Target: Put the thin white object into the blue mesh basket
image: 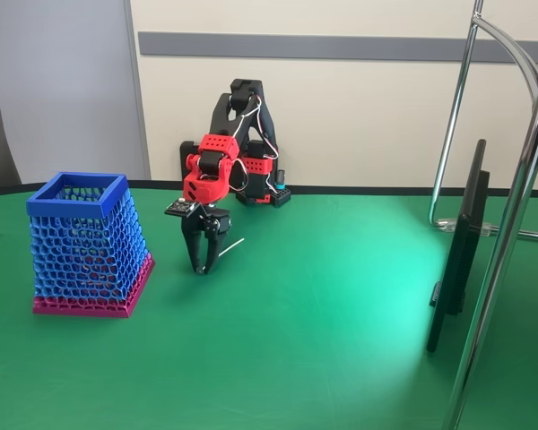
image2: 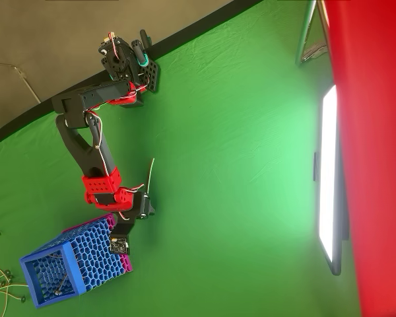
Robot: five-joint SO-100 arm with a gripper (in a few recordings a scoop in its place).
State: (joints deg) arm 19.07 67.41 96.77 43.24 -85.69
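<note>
Hanging tip-down over the green table, the gripper looks nearly closed; the thin white object's near end lies between its fingertips, the rest angled away from the blue mesh basket.

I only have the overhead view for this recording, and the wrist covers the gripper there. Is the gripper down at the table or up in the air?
Observer: Down. In the fixed view the gripper points straight down, with its fingertips at or just above the green table.
Operator: Does it have the thin white object?
Observer: It is just closing on it. The thin white object lies on the table just right of the fingers, with its near end between them.
Operator: Is the basket standing properly?
Observer: Yes. The blue mesh basket stands upright on its magenta base, left of the gripper and apart from it.
</note>
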